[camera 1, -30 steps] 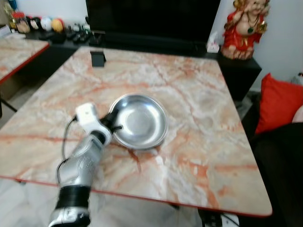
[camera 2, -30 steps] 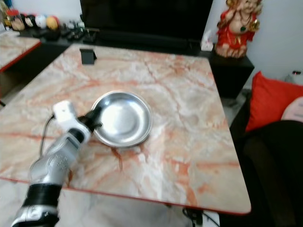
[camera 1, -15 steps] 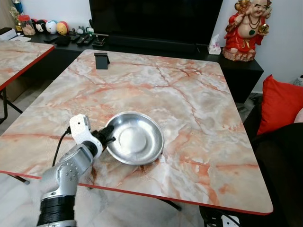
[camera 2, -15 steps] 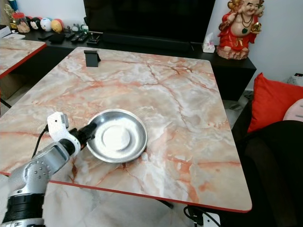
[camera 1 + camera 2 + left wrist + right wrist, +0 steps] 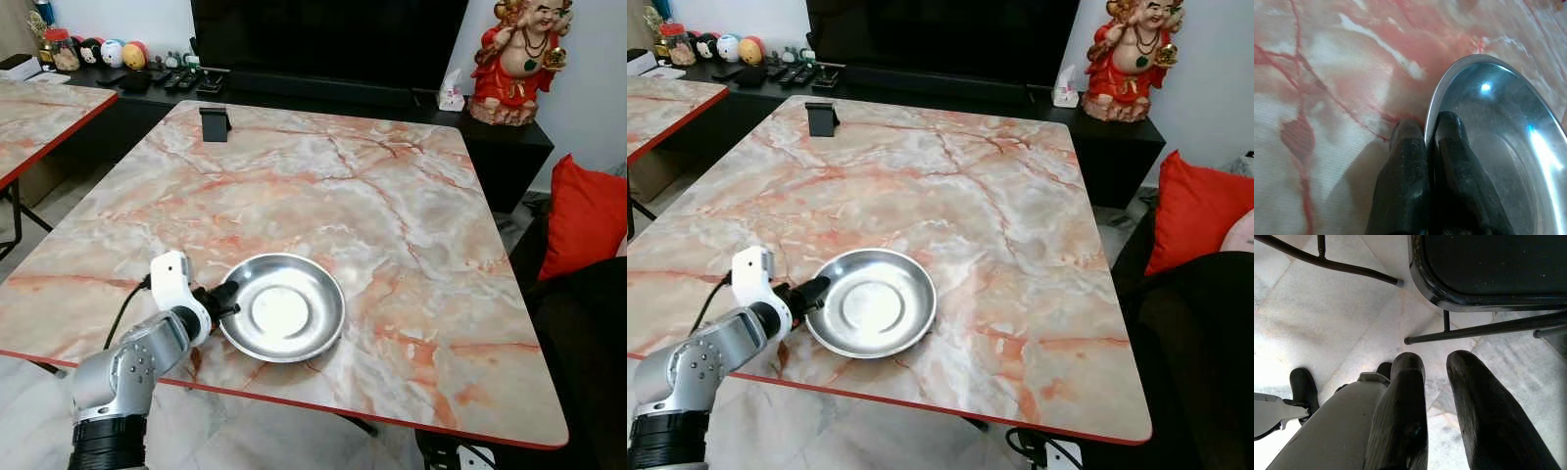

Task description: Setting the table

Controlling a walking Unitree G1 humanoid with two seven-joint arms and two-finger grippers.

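Observation:
A shallow round steel plate (image 5: 284,307) lies on the marble table (image 5: 333,186), close to its near edge. My left gripper (image 5: 224,298) is shut on the plate's left rim. The left wrist view has one black finger inside the rim and the other outside it, pinching the plate (image 5: 1498,147) at the gripper (image 5: 1425,128). My right gripper (image 5: 1432,364) hangs beside the table over the tiled floor, its fingers a little apart with nothing between them.
A small black stand (image 5: 215,123) sits at the table's far left corner. A second marble table (image 5: 39,113) is to the left. A red figurine (image 5: 514,61) and a TV cabinet stand behind. A red cushion (image 5: 583,220) and a dark seat are on the right.
The plate, held by my left gripper, has been lowered toward the table's near edge. The camera has shifted, and the blur of the oldest frames is gone.

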